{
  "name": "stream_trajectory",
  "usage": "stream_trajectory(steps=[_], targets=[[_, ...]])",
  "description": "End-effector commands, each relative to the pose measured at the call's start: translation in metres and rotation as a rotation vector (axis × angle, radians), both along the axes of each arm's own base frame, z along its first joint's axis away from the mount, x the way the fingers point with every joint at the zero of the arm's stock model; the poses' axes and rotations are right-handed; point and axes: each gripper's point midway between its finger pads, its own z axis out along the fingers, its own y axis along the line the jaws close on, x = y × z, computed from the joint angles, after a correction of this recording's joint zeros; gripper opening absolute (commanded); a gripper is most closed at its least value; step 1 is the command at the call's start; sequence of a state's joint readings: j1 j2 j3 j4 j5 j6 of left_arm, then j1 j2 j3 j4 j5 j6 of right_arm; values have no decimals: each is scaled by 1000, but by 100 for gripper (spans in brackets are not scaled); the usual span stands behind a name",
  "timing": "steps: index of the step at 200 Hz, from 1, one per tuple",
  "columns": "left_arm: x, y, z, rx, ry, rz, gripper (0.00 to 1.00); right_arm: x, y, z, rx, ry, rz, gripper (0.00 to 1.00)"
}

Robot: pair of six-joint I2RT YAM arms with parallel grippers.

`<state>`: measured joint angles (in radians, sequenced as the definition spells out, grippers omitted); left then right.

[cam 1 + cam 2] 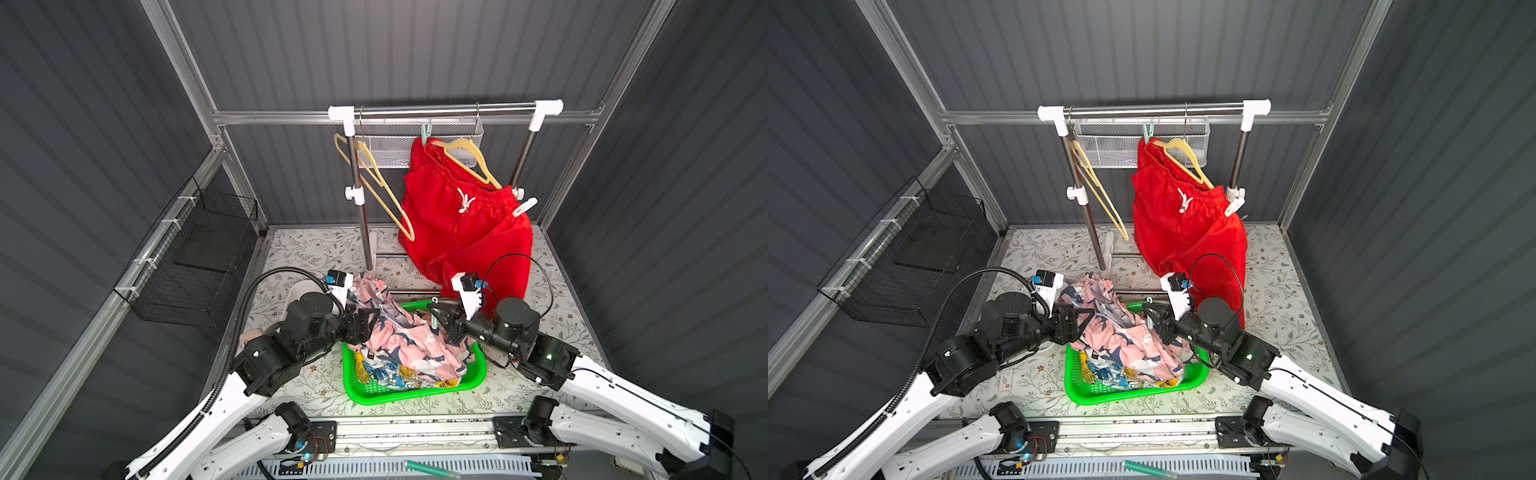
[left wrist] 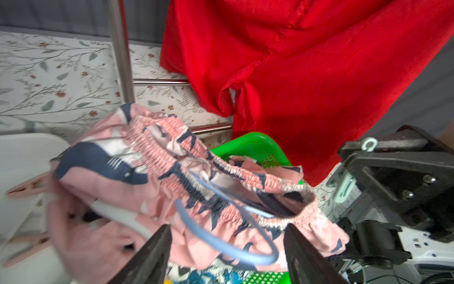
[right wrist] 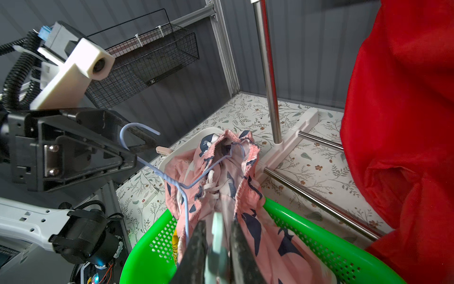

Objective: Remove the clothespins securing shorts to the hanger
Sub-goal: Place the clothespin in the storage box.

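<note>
- The right gripper [image 3: 218, 224] is clamped on a mint clothespin [image 2: 345, 185]. The peg lies crosswise to the fingers, with its hooked end sticking out on one side.
- The left gripper [image 2: 228, 230] has its jaws wide apart. The hook of the blue wire hanger [image 2: 255, 259] loops between them, and neither jaw pinches it.
- The pink shorts [image 2: 118, 172] drape on that hanger straight ahead of both sets of jaws and sag into the green basket [image 1: 415, 395] below.
- The held peg probably needs dropping next. The white tray [image 2: 22, 152], which holds pale pink clothespins [image 2: 24, 183], sits beside the left jaws and beyond the shorts from the right jaws.
- The red shorts [image 1: 465, 232] hang just beyond the right jaws, so the right arm is nearer. A white clothespin [image 1: 524, 206] pokes out from the waistband's end, and a second mint peg [image 1: 426, 134] stands upright by the rail.
- The right wrist view is blurred at the tips, so I cannot tell whether the held peg touches the pink fabric. The folds may hide more pegs.
</note>
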<state>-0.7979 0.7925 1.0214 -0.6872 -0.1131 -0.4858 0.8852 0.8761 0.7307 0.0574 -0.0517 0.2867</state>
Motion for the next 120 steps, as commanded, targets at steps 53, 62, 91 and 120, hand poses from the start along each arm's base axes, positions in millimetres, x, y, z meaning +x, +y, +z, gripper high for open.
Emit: stream_trajectory(steps=[53,62,91,120], targets=[[-6,77,-10,307,121,283,78,0,19,25,42,-66,46,13],[-4,78,-3,318,108,289,79,1,22,26,38,-74,51,13],[3,74,22,305,57,276,79,3,39,25,29,-75,80,14],[2,62,26,293,59,216,80,6,57,23,31,-76,106,14]])
